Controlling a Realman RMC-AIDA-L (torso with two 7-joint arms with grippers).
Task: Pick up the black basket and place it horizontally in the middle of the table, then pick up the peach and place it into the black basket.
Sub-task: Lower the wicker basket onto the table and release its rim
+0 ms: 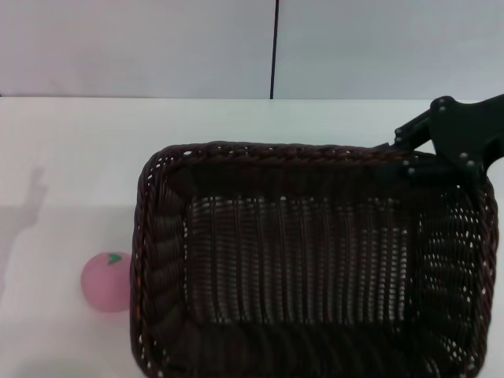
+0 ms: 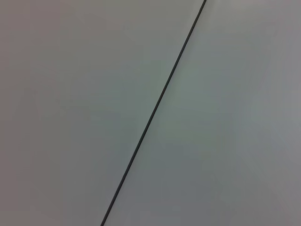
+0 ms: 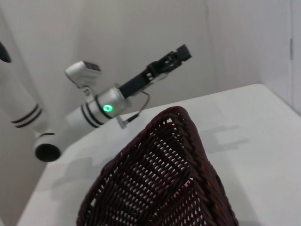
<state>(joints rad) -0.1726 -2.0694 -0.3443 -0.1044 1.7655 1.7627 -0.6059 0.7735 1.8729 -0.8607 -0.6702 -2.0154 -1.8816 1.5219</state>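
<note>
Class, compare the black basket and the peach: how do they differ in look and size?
The black basket is dark, woven and rectangular; the peach is pink, smooth and round. The basket is far larger than the peach. The right gripper is at the basket's far rim; nothing touches the peach. Both are over the white table.

Black basket [image 1: 315, 260]: near rim + right side cut off by head view's bottom edge. Right pincer [image 1: 461, 142] runs off the right edge, fingertips hidden at the far-right rim. Left pincer [image 3: 176, 55] too small to tell its state. Right wrist view: basket base cropped.
</note>
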